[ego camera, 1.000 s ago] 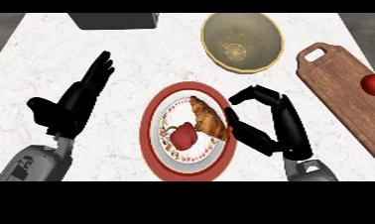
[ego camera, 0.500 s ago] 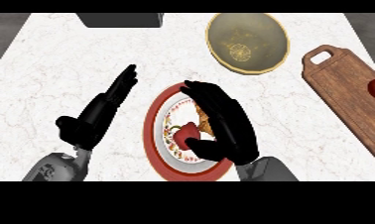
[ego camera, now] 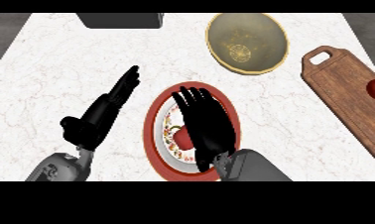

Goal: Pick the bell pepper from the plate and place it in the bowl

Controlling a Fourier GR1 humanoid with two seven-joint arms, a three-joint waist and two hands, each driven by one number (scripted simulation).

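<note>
The red-rimmed plate [ego camera: 155, 128] lies at the counter's near middle. My right hand [ego camera: 207, 125] is spread flat over it, fingers straight and pointing away from me, and covers most of what lies on it. About half of the bell pepper [ego camera: 179, 140] shows beside the palm's left edge. The olive-gold bowl [ego camera: 247, 42] stands apart at the far right of the plate, with nothing in it. My left hand [ego camera: 102, 115] rests open on the counter left of the plate, fingers angled up toward the plate's far rim.
A wooden cutting board [ego camera: 344, 94] runs along the right side, with a red object [ego camera: 371, 87] at the frame's edge. A dark box [ego camera: 121, 20] sits at the counter's far edge.
My right hand has come in from the plate's right side and moved over its middle, fingers straightening, hiding the pastry and part of the pepper. My left hand shifted a little toward the plate.
</note>
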